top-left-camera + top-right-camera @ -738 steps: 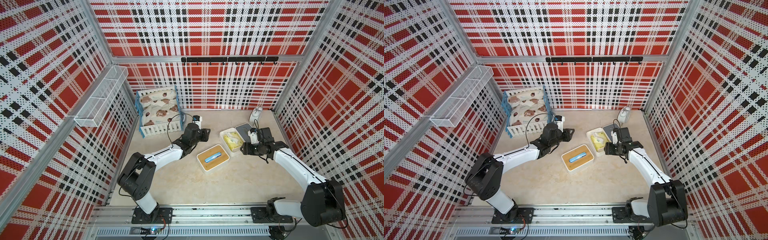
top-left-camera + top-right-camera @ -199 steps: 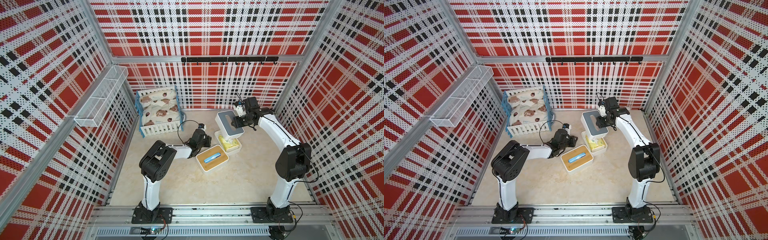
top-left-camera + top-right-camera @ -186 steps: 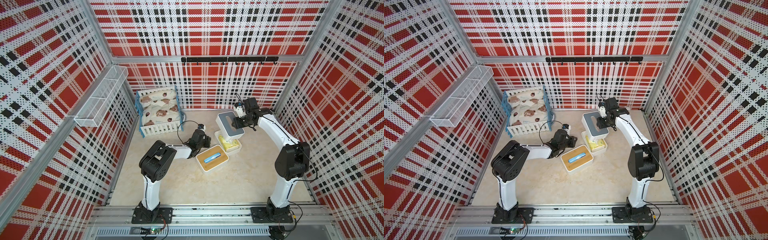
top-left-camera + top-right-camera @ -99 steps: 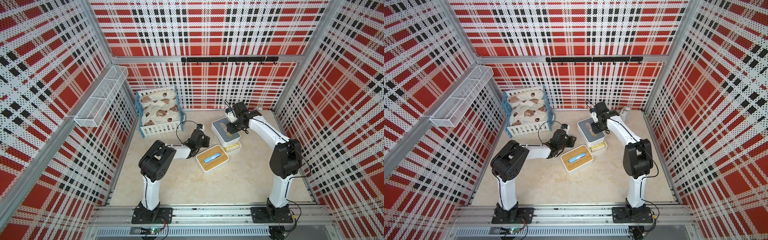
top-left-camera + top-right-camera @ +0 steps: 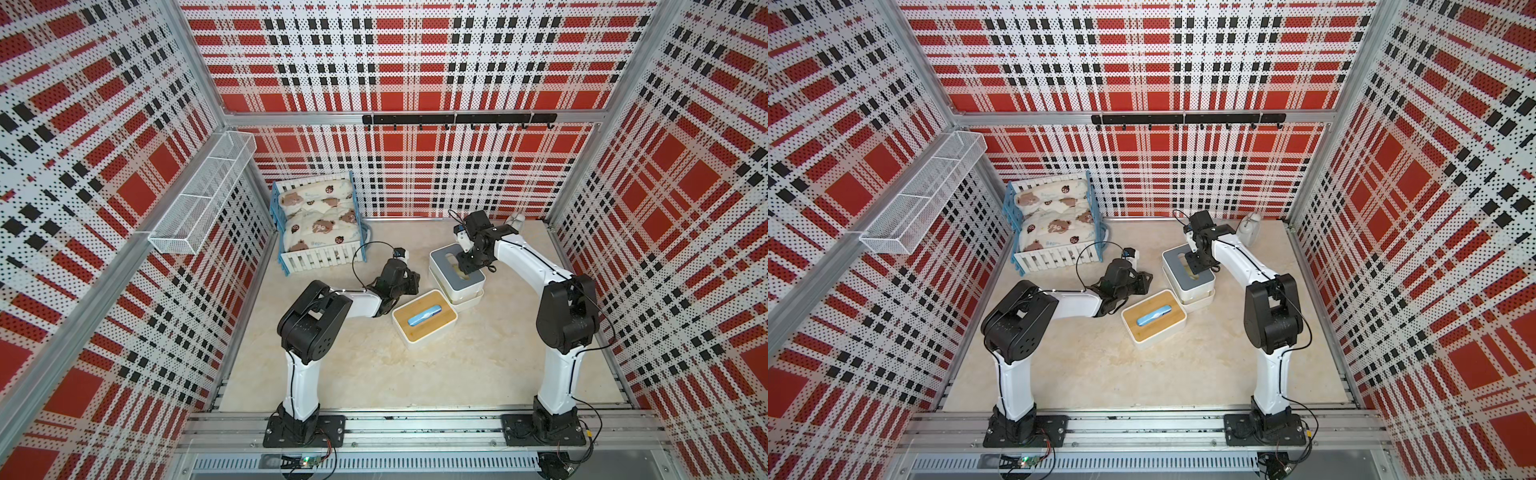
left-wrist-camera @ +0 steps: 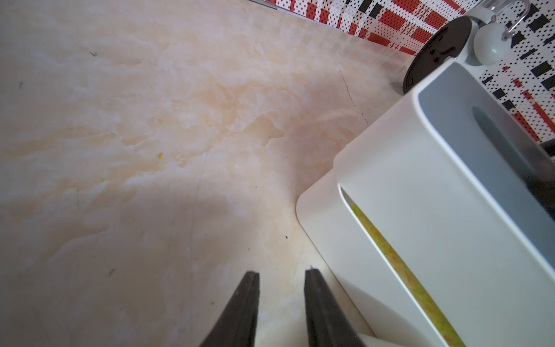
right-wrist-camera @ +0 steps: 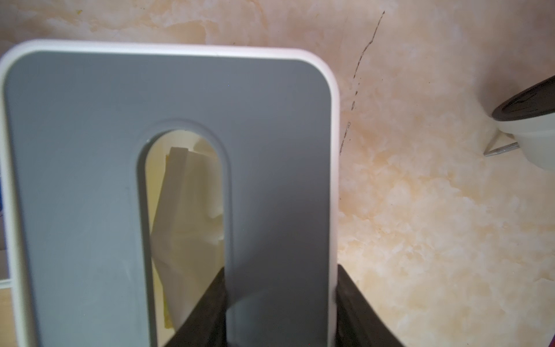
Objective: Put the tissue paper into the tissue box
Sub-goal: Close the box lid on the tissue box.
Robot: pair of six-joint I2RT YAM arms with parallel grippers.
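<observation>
my right jaws grip the grey cover [image 5: 442, 266] through its slot, right of centre in a top view; my left jaws hang parted, empty. tissue paper [image 7: 186, 210] lies under the slot, so i'd press the cover squarely onto the base [image 6: 324, 228].

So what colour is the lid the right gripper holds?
Grey lid with a white rim, best seen in the right wrist view.

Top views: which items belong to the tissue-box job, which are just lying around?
In play: grey-topped box cover, white base tray, tissue paper, right gripper clamped on the cover, left gripper open beside the tray.
Lying about: bamboo-lid box, doll bed, wire basket, hook rail.
</observation>
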